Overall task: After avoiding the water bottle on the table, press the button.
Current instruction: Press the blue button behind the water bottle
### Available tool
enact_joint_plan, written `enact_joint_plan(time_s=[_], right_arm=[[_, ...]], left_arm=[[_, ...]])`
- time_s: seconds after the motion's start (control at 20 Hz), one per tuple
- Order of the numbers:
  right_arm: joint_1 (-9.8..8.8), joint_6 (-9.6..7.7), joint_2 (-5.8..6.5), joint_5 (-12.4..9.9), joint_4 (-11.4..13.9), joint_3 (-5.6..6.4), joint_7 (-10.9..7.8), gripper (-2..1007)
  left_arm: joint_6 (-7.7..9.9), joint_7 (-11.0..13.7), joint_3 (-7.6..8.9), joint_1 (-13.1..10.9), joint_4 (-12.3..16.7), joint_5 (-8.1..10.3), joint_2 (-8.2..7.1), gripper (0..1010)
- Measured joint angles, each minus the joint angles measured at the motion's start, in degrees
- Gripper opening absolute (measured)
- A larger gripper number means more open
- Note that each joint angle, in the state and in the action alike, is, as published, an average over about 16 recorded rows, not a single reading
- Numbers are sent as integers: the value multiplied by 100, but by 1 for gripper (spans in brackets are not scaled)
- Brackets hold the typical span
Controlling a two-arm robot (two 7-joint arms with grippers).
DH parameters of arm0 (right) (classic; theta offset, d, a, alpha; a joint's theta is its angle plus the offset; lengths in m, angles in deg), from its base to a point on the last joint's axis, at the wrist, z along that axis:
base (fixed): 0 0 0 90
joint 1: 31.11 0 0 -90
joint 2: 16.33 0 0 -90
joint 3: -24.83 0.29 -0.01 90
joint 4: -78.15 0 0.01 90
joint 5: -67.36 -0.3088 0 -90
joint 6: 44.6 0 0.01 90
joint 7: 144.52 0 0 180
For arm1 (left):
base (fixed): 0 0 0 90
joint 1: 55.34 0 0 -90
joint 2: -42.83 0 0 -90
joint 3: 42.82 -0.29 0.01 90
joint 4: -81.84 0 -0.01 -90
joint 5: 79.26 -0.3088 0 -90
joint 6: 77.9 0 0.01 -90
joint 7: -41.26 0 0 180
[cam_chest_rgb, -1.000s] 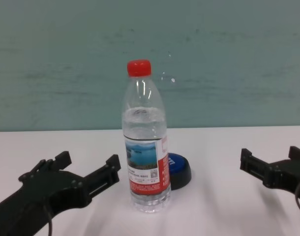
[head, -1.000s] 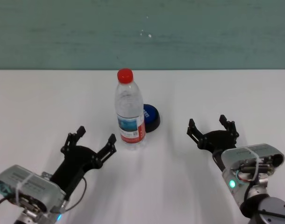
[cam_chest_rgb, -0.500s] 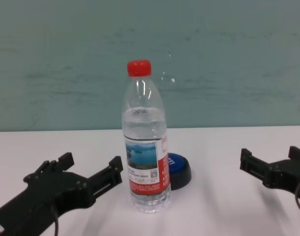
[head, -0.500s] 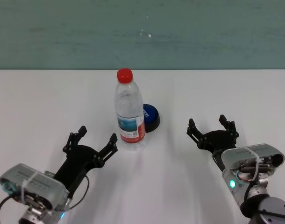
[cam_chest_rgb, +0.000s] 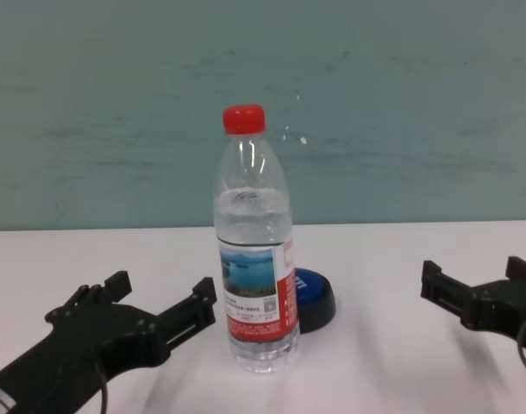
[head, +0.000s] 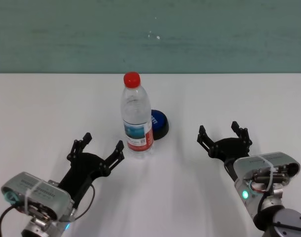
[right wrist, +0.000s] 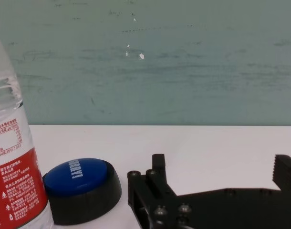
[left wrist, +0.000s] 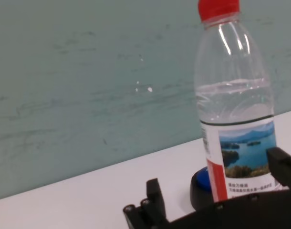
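Left gripper (head: 100,148) is inching toward water bottle (head: 137,118) — jaws spread; right gripper (head: 223,133) is sitting parked — spread too.

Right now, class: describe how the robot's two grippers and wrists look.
Both the left gripper and the right gripper are matte black with two notched fingers. Behind each sits a silver-grey wrist housing with a white band; a black cable loops by the left, a green light glows on the right.
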Motion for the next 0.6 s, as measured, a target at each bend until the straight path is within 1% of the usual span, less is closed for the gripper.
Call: enact_joint_plan(time_s=[0.6], right_arm=[[0, 0, 0, 0, 0, 0, 0, 1004]], left_arm=[[-18, -18, -25, 60, -77, -66, 39, 1010]])
